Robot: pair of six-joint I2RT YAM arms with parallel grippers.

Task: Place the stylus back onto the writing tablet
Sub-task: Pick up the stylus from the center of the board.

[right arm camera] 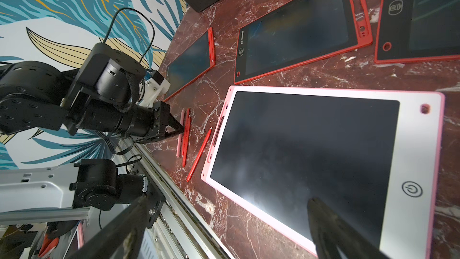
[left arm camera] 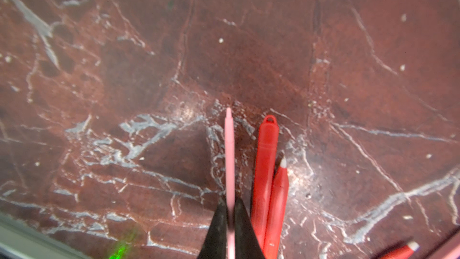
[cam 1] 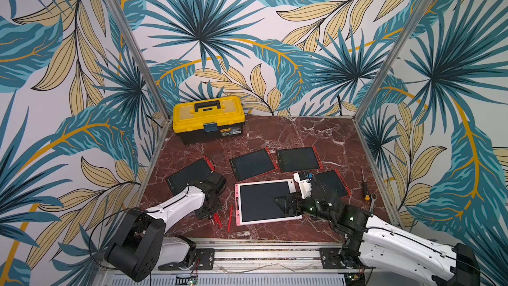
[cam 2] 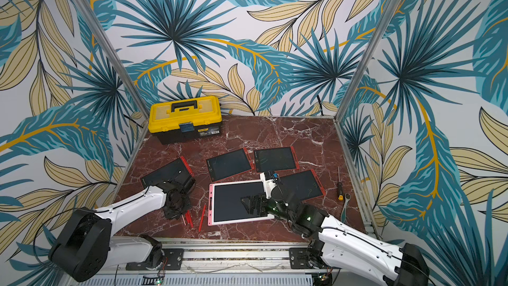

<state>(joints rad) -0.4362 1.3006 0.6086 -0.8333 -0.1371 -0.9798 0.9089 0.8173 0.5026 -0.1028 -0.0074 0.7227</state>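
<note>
With my left hand (left arm camera: 230, 203) clamped on the slim pink plastic stylus (left arm camera: 229, 150) and right hand (cam 1: 284, 204) gaping empty, I'd next lift it onto the pink-framed writing tablet (cam 1: 261, 202).

Both top views evenly bright; white glare on the pink tablet (right arm camera: 311, 160); worktop (left arm camera: 249, 58) softly blurred in the left wrist view.

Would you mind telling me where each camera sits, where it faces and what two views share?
Top views: high over the base, looking down on table, pink tablet, left arm, right arm.
Left wrist: on left arm, facing down at table; left gripper shut on pink stylus.
Right wrist: low over pink tablet, facing left arm; open right gripper shows.
Shared: both wrist views show pink stylus.
</note>
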